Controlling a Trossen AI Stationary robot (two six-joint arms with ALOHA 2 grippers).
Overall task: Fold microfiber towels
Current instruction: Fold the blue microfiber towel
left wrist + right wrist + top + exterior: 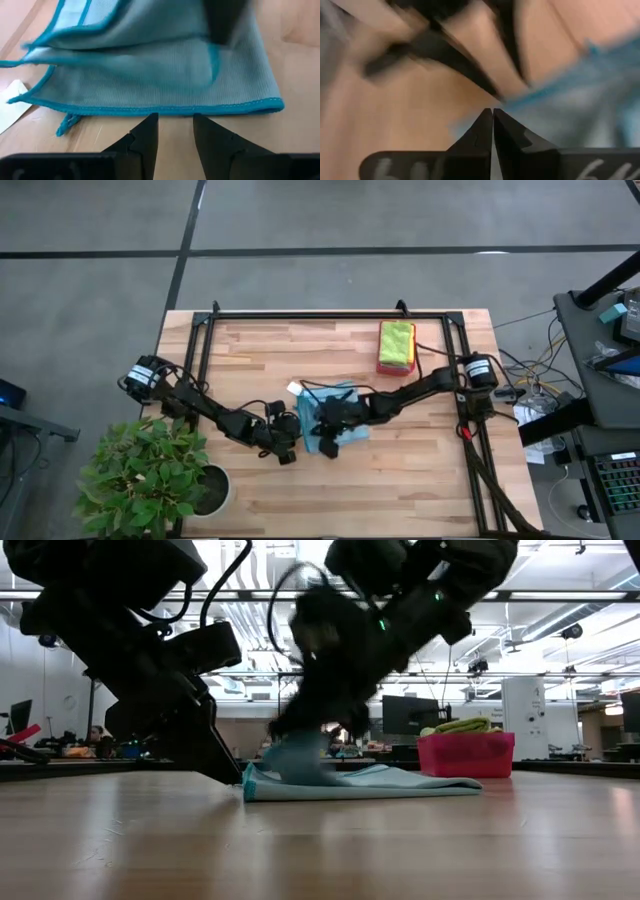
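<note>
Light blue microfiber towel with teal stitched edge (338, 420): lies partly folded near the middle of the wooden counter (420, 470), one layer lifted off the lower one. Right claw (492, 116): directly over the towel, fingers pressed fully together; whether cloth is pinched cannot be told. Right arm reaches in low from the counter's right side. Left claw (173, 124): just beside the towel's hemmed edge, fingers parted, nothing between them; left arm stretched low from the left.
</note>
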